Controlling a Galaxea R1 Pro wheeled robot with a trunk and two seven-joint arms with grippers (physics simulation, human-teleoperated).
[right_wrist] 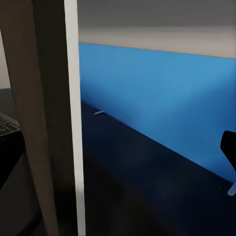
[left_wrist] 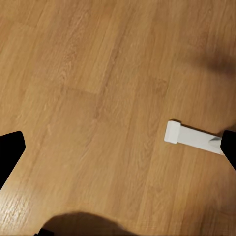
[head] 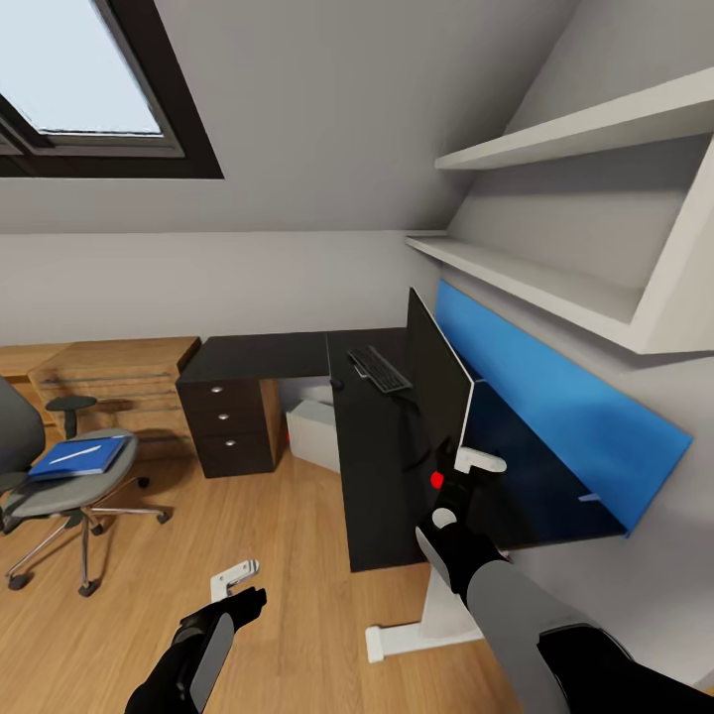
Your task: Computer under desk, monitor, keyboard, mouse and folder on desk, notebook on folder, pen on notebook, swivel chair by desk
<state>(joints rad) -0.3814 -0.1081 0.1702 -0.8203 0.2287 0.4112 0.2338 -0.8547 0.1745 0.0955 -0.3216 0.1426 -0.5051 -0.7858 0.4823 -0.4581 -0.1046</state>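
Beside the right gripper [head: 468, 458], a thin black flat monitor [head: 436, 382] is standing edge-on on the black L-shaped desk surface [head: 372, 486], its near edge touching or just beside the black fingers; whether those fingers are apart or clamped on the panel, I cannot tell. Beyond the monitor, a black keyboard [head: 378, 369] is lying on the surface with a small dark mouse [head: 336, 383] just beside it. Past the gripper's far side, a bright blue back panel [head: 565, 407] is running along the grey wall under two white shelves [head: 555, 288]. Under the surface, a white computer case [head: 313, 433] is sitting next to a dark drawer unit [head: 230, 421].

Well apart from the left gripper [head: 236, 580], a grey swivel chair [head: 69, 486] is carrying a blue folder [head: 79, 458] with a slim white pen [head: 77, 455] on top. That gripper is hanging over bare wooden floor [left_wrist: 98, 98] with its fingers spread apart; a white desk foot [left_wrist: 194, 137] is lying near one fingertip.
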